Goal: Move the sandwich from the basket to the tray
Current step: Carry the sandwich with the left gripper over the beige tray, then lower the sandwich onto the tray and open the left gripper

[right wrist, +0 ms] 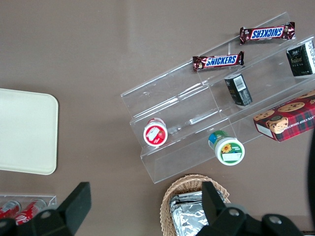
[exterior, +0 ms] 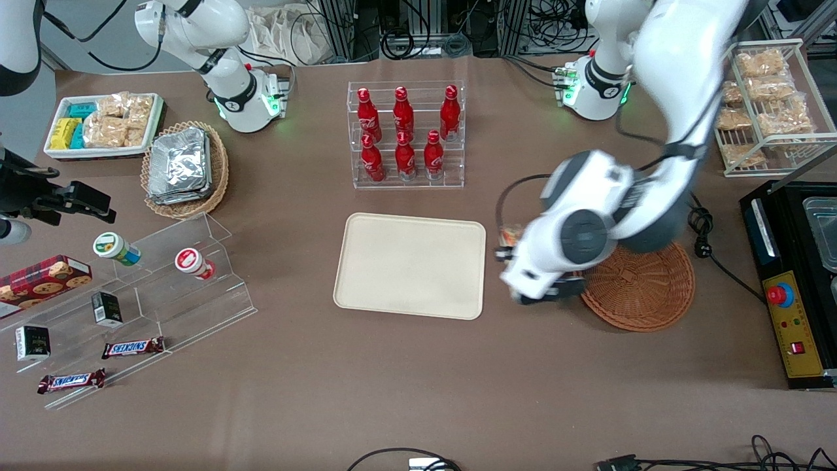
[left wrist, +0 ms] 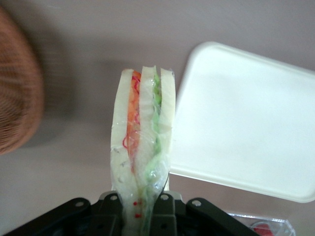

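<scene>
Carrying: the sandwich is held clear of the table, clamped at its narrow end by the gripper.
Sandwich axis: the long axis is seen running straight out from the fingers, with the bread slices and the orange and green filling edge-on to the wrist camera.
Sandwich place: it is held over bare table just beside the tray, between the tray and the basket; in the front view only a sliver of it shows past the arm.
Tray bearing: the tray's short edge is judged the nearest part, lying toward the parked arm's end from the sandwich.
Basket: it is seen with no sandwich in it.
Coming move: a short sideways carry over the tray rim is judged to be needed before release.
</scene>
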Motion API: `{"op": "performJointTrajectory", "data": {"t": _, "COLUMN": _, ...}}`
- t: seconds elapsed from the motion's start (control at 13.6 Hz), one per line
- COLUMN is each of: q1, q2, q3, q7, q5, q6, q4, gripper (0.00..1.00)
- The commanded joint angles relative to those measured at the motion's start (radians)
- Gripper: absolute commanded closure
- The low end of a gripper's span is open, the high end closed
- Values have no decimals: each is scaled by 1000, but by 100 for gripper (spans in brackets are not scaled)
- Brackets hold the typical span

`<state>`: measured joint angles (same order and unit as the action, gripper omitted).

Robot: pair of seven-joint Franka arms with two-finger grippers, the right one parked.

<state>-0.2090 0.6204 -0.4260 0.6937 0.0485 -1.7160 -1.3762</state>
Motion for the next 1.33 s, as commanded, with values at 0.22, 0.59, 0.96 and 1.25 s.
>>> {"op": "performJointTrajectory", "data": {"t": 0.22, "q1": -92, "q2": 101, "q3": 12, "q7": -226, "q5": 19, "q6": -124, "q4": -12, "gripper": 100}}
{"op": "performJointTrajectory", "data": {"t": 0.59, "q1": -92, "q2": 166, "q3": 15, "q7": -180, "q5": 36, "q6": -350, "q4": -80, "gripper": 100}}
{"op": "performJointTrajectory", "data": {"t": 0.96, "q1": -92, "q2": 188, "q3": 15, "q7": -47, "q5": 37, "q6": -412, "q4": -78, "gripper": 100}}
{"op": "performJointTrajectory", "data": {"t": 1.25, "q1": -84, "q2": 151, "q3": 13, "q7": 29, "q5": 36, "q6": -390, "q4": -72, "gripper": 0}}
